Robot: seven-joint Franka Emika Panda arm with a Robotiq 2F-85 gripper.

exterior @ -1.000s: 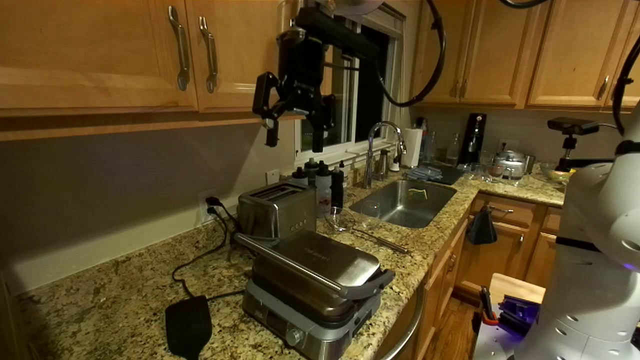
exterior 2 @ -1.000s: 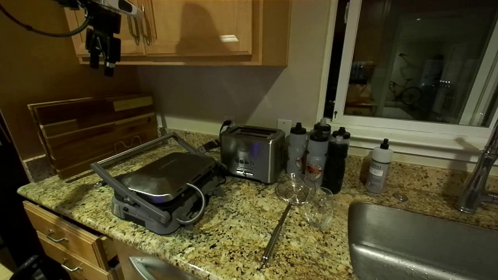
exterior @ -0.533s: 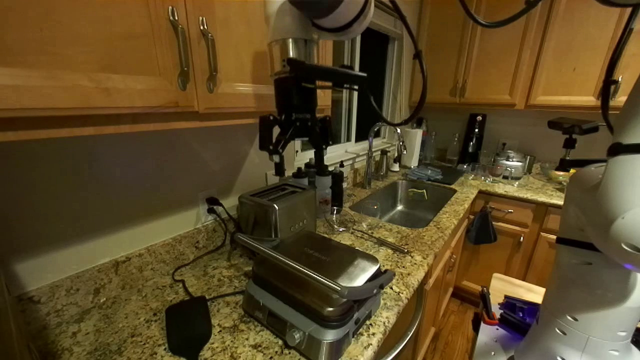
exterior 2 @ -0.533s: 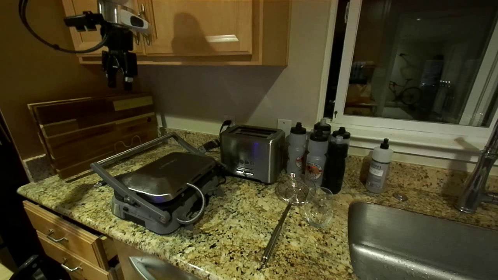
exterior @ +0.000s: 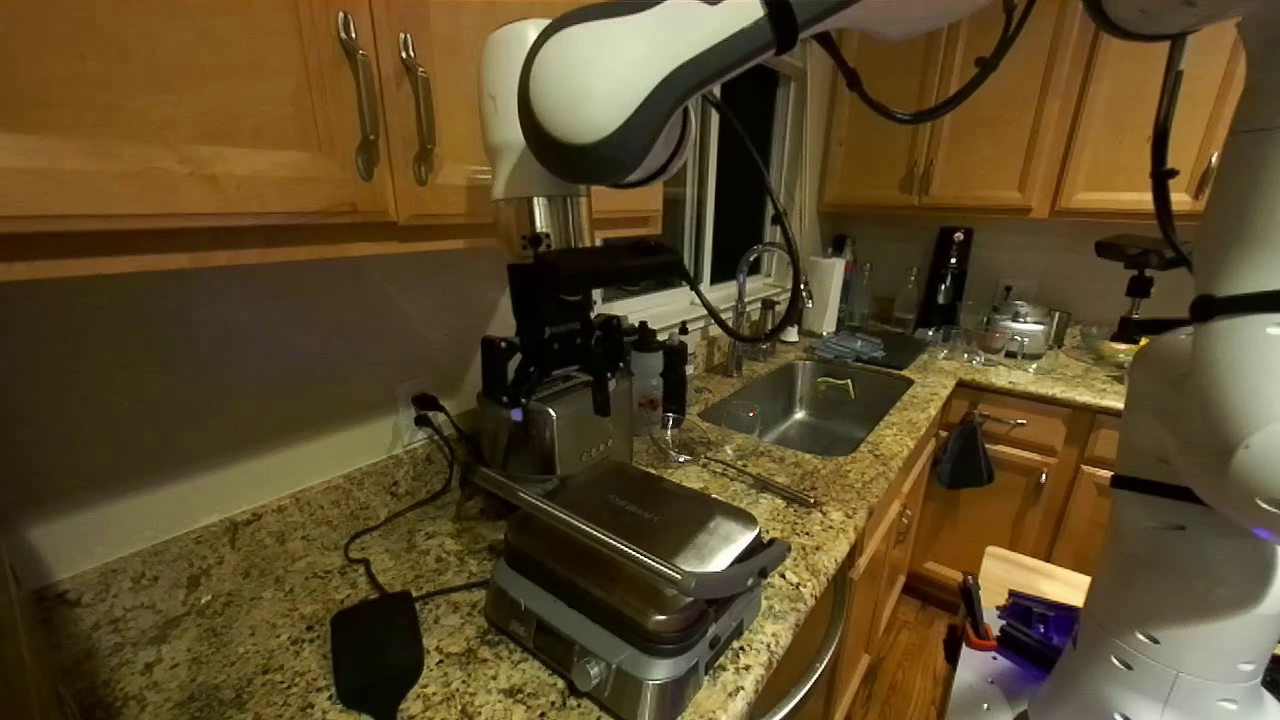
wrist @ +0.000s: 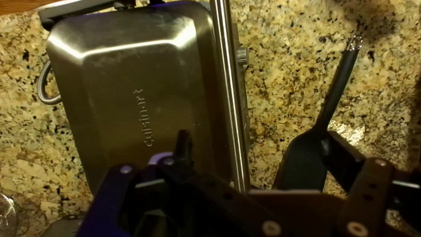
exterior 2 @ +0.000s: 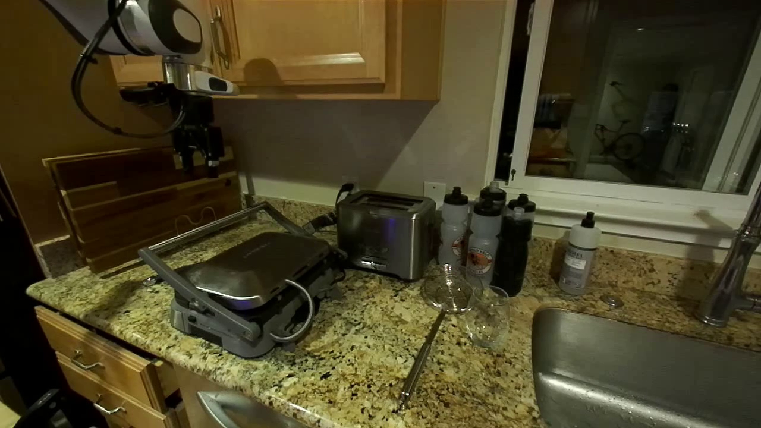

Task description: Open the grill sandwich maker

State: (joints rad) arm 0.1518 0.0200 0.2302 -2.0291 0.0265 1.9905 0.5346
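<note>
The grill sandwich maker (exterior: 640, 515) is a low brushed-steel appliance on the granite counter, its lid down. It also shows in an exterior view (exterior 2: 255, 267) and in the wrist view (wrist: 131, 82). Its bar handle (exterior: 575, 525) runs along the front of the lid and shows in the wrist view (wrist: 230, 82). My gripper (exterior: 560, 428) is open and empty, pointing down, above the handle's end nearer the toaster; it also shows in an exterior view (exterior 2: 200, 169). In the wrist view my open fingers (wrist: 258, 141) lie on either side of the bar, seemingly apart from it.
A steel toaster (exterior 2: 386, 235) stands beside the grill at the wall, with bottles (exterior 2: 484, 238) past it. A black spatula (exterior: 378, 650) lies in front of the grill. A wooden board (exterior 2: 148, 202) leans at the wall. Glasses (exterior 2: 487, 315) and the sink (exterior: 810, 400) are farther along.
My gripper has come down steadily from beside the upper cabinets to a lower place over the handle, becoming more upright. It has stayed open. The grill sandwich maker has not moved.
</note>
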